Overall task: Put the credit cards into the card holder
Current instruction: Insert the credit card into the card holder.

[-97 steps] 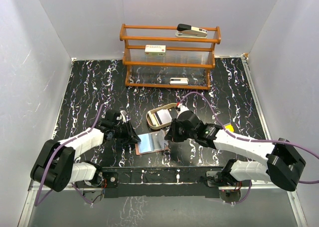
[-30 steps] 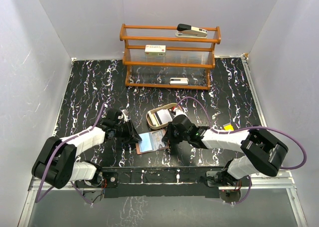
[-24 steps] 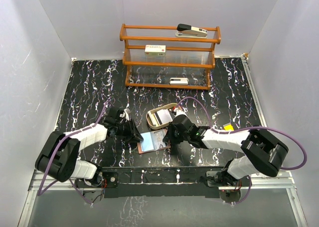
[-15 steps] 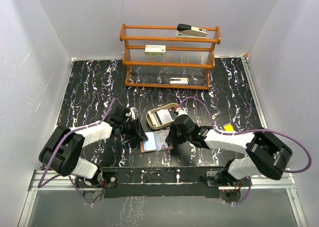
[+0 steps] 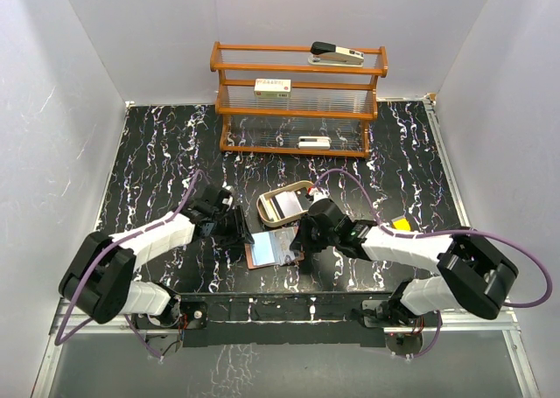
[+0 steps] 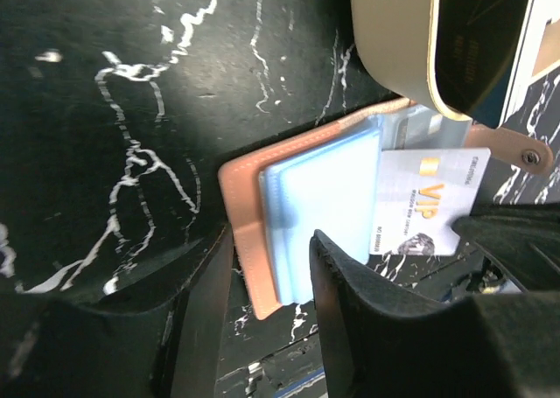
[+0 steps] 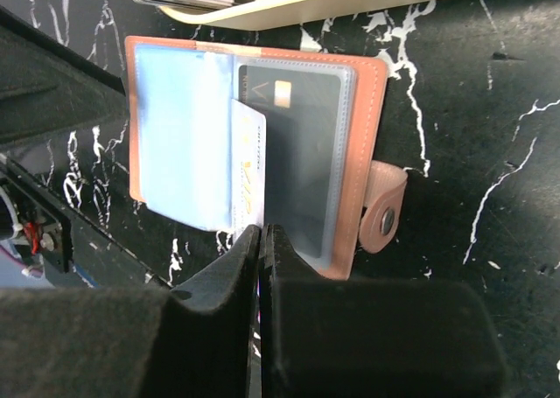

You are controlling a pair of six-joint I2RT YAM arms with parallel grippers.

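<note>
The card holder (image 5: 273, 251) lies open on the table; its leather edge (image 6: 241, 207) and blue pockets (image 6: 324, 197) show between the arms. My left gripper (image 6: 267, 275) is open, its fingers straddling the holder's left corner. My right gripper (image 7: 261, 233) is shut on a white VIP credit card (image 7: 248, 164), which lies across the holder's middle, partly under a blue pocket. A dark card (image 7: 302, 136) sits in the right pocket. More cards (image 5: 287, 207) lie in the tan tray. In the top view the left gripper (image 5: 242, 232) and right gripper (image 5: 303, 240) flank the holder.
The tan oval tin tray (image 5: 265, 207) stands just behind the holder, close to both grippers. A wooden rack (image 5: 297, 109) with a stapler and white boxes is at the back. A small yellow item (image 5: 400, 224) lies to the right. The table's front rail is close below the holder.
My left gripper is still at the holder's left edge. The holder has slid a little to the right. The right gripper stays shut on the white card over the holder.
</note>
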